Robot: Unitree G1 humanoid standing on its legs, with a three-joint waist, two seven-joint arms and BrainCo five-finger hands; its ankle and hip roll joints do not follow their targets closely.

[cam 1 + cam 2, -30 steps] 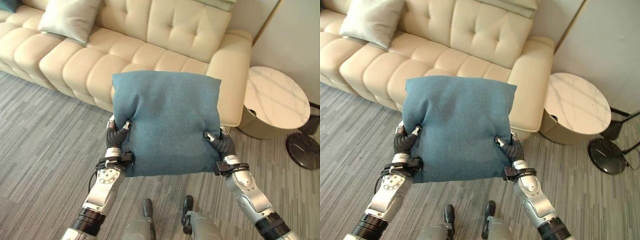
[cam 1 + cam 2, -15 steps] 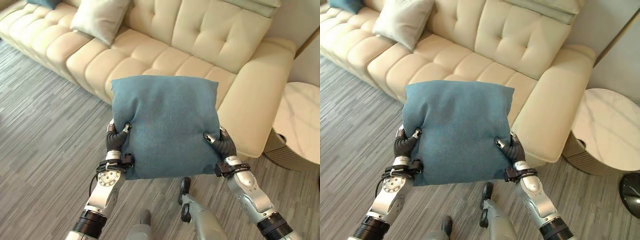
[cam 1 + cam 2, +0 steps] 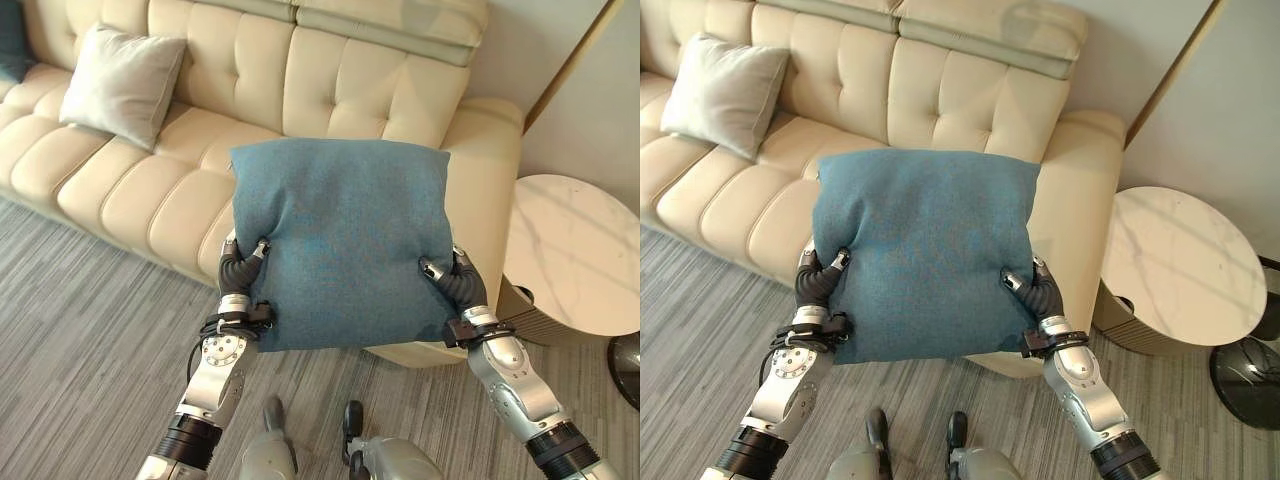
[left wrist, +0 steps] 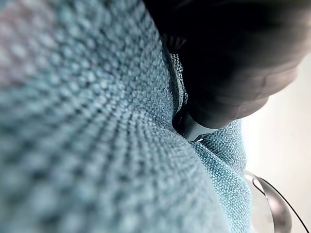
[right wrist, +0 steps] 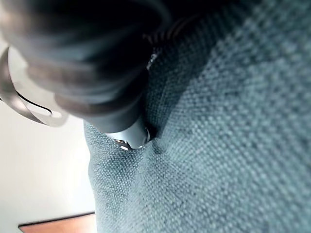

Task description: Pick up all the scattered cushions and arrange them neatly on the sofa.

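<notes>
Cushions stand half sorted — a pale cushion [image 3: 120, 84] leans on the sofa [image 3: 330, 90] at upper left, while the blue cushion [image 3: 340, 250] at centre is clutched by left hand [image 3: 240, 270] and right hand [image 3: 455, 282] — unplaced.

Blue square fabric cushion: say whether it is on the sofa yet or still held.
Held, off the sofa. The blue square fabric cushion hangs between the left hand and right hand, thumbs pinching its face, before the cream tufted leather sofa.

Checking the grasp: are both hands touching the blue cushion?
Touching: the left eye view shows the left hand and right hand pinching the blue cushion.
</notes>
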